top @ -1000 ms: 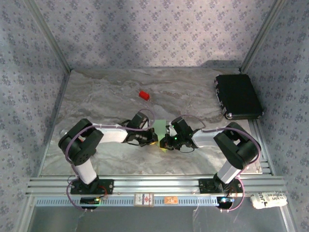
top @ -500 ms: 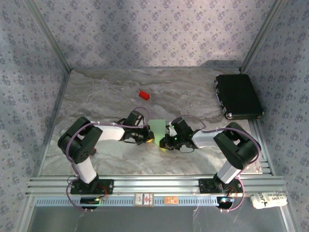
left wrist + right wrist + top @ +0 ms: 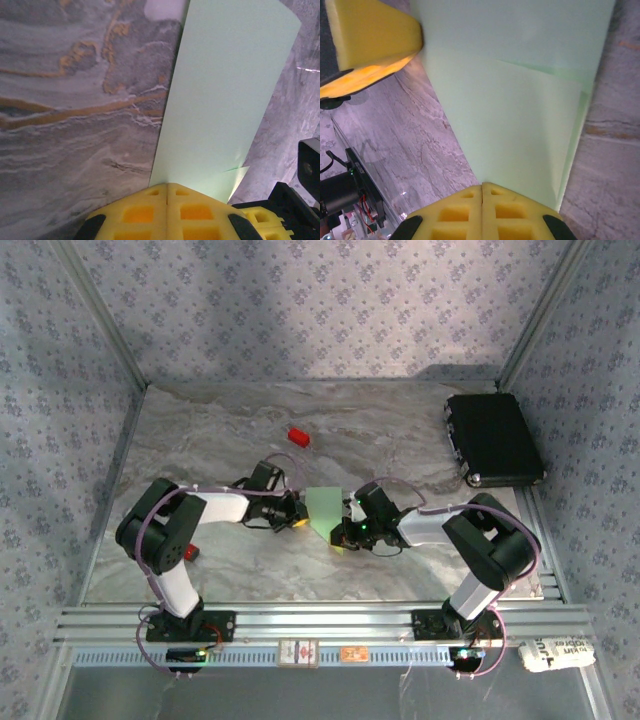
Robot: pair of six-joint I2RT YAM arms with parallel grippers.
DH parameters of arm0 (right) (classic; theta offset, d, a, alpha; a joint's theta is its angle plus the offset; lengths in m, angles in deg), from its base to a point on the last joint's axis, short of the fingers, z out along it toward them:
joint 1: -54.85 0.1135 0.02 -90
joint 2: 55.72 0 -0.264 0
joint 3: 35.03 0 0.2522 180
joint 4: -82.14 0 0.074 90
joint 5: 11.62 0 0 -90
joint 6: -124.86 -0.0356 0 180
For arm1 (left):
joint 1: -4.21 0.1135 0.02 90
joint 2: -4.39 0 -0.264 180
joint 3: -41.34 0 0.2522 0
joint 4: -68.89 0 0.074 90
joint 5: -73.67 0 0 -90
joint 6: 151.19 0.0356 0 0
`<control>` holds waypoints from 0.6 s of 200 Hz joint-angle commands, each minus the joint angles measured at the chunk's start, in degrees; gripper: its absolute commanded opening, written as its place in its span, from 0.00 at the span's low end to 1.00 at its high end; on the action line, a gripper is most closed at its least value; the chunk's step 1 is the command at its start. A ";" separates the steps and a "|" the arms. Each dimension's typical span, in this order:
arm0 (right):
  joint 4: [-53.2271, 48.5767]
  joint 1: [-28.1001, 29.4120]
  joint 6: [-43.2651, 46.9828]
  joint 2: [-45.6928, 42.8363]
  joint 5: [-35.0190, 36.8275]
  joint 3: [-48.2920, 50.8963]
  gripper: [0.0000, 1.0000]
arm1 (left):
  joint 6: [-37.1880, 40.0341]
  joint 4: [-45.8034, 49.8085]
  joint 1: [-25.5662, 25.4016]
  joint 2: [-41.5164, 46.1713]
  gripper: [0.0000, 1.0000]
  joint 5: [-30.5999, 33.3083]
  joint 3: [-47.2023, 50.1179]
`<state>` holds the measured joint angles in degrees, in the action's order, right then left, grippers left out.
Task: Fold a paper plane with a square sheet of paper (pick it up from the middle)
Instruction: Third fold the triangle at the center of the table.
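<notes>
Left wrist view: the left gripper [image 3: 166,186] has its two yellow pads pressed flat together with no gap, just at the near edge of the pale-green sheet of paper [image 3: 225,100]. The sheet runs away from the pads as a long smooth panel, with a small folded flap showing at its lower corner. Beneath it is the marbled grey table [image 3: 75,100], veined with gold.

Right wrist view: the right gripper [image 3: 482,186] is likewise closed tight, its yellow pads meeting on the narrow end of the same sheet of paper [image 3: 520,100]. A diagonal crease crosses the paper where one layer overlaps another. One yellow finger of the left gripper [image 3: 370,35] sits against the sheet's far corner.

Top external view: the left gripper [image 3: 296,521] and right gripper [image 3: 340,532] face each other with the sheet of paper [image 3: 323,508] between them — only the right one clamps it. The paper is a creased shape that narrows toward its near end. It sits closer to the arm bases than the small red block [image 3: 298,436] and slightly to that block's right. A black case [image 3: 494,438] lies well to the right of the red block, about level with it, on the table [image 3: 200,440].
</notes>
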<state>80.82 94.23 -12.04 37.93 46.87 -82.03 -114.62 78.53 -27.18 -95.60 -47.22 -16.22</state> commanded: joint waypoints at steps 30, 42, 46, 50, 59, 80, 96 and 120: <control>-9.81 -0.39 2.08 0.97 2.55 1.60 0.00 | 3.03 7.35 2.76 -0.45 0.02 5.67 -2.99; -10.06 -0.50 2.35 0.99 2.42 1.33 0.00 | 4.06 9.53 2.88 0.24 0.02 6.26 -4.19; -10.14 -0.60 2.35 1.05 2.39 1.25 0.00 | 4.62 10.50 2.91 0.54 0.02 6.59 -4.60; -10.18 -0.55 2.47 1.05 2.31 1.04 0.00 | 4.97 11.24 2.91 0.84 0.03 6.78 -4.98; -10.33 -0.66 2.65 1.05 2.16 0.94 0.00 | 5.42 11.68 2.88 1.84 0.03 6.73 -5.18; -10.93 -0.83 3.08 1.24 2.06 0.22 0.00 | 5.00 10.03 2.79 4.60 0.05 5.56 -4.43; -11.39 -0.84 3.33 1.44 1.89 -0.41 0.00 | 4.82 8.71 2.01 5.90 0.06 4.28 -4.24; -11.39 -1.04 3.35 1.67 2.05 -0.68 0.00 | 4.39 5.30 -0.86 5.84 0.06 1.90 -3.94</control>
<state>77.17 93.71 -10.11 37.75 46.22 -83.27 -111.12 86.42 -25.48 -91.12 -42.81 -19.97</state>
